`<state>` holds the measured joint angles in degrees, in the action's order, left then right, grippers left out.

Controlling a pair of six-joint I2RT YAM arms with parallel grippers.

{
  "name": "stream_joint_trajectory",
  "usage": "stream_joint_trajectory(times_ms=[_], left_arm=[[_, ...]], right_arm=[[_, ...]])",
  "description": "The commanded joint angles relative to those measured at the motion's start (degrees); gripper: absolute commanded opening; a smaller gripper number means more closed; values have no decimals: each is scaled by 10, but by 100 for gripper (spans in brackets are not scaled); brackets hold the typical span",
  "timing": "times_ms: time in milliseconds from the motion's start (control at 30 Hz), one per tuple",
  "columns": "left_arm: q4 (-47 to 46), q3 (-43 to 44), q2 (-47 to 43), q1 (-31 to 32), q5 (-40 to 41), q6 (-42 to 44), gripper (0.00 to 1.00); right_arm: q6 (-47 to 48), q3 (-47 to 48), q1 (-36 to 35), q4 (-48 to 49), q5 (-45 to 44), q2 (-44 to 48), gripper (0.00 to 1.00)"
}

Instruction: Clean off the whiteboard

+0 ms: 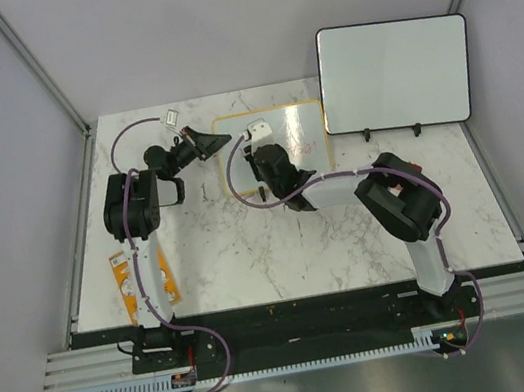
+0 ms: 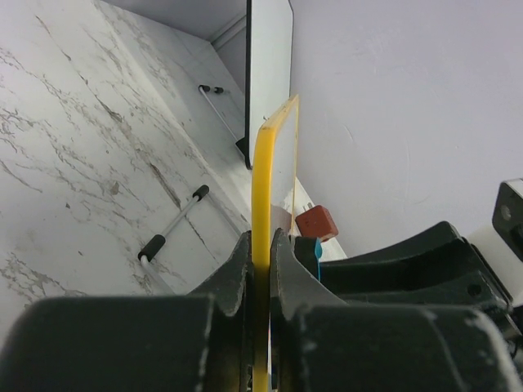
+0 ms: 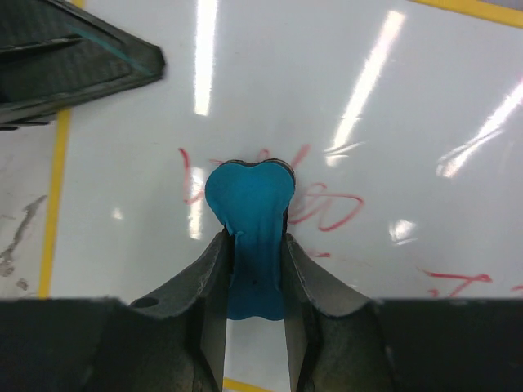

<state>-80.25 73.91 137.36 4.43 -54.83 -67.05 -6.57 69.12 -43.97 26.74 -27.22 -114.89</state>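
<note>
Our left arm (image 1: 132,209) reaches to the far left of the counter (image 1: 281,243). The left fingers (image 2: 243,263) are clamped on the left edge of the whiteboard (image 1: 289,120), which sits far centre, just left of a larger black-framed board (image 1: 394,71). Our right arm (image 1: 394,198) bends left over it, with the right fingers (image 3: 214,278) tight on a blue eraser (image 3: 249,192). Only the right wrist view shows the eraser over smudged red writing (image 3: 327,208). The left wrist view shows the thin yellow frame edge-on.
</note>
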Motion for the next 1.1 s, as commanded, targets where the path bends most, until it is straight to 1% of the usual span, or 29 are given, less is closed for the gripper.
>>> stream_joint_trajectory(times_ms=[0, 67, 133, 167, 367, 500, 600, 667, 700, 767, 833, 867, 900, 1000, 1067], left_arm=[[-150, -8, 14, 9, -39, 58, 2], [-150, -7, 14, 13, -41, 58, 2], [-150, -6, 16, 14, -42, 58, 2], [-150, -6, 15, 14, -42, 57, 2], [-150, -8, 14, 14, -43, 59, 2], [-150, -12, 13, 14, -42, 60, 2], [-150, -14, 12, 14, -42, 61, 2], [-150, -17, 9, 14, -41, 63, 2], [-150, -18, 10, 14, -41, 63, 2], [-150, -18, 10, 14, -41, 63, 2], [-150, -20, 9, 13, -39, 63, 2], [-150, -23, 8, 13, -37, 64, 2], [-150, -23, 8, 13, -38, 65, 2], [-150, -25, 7, 13, -39, 65, 2], [-150, -25, 6, 13, -38, 65, 2]], right_arm=[[3, 30, -13, 31, 44, -51, 0], [5, 51, -13, 26, 45, -59, 0], [6, 72, -13, 18, 74, -70, 0], [2, 81, -14, 11, 72, -74, 0], [-18, 103, -6, -37, -17, -92, 0], [-32, 118, 12, -109, -55, -85, 0], [-51, 98, 33, -123, -69, -69, 0], [-66, 77, 49, -133, -60, -54, 0], [-84, 73, 67, -151, -57, -48, 0], [-92, 55, 90, -165, -59, -35, 0], [-113, 32, 105, -172, -74, -26, 0], [-123, 22, 123, -165, -64, -9, 0], [-125, 14, 130, -165, -50, -3, 0], [-100, 26, 130, -190, -86, 0, 0], [-93, 29, 129, -198, -66, -2, 0]])
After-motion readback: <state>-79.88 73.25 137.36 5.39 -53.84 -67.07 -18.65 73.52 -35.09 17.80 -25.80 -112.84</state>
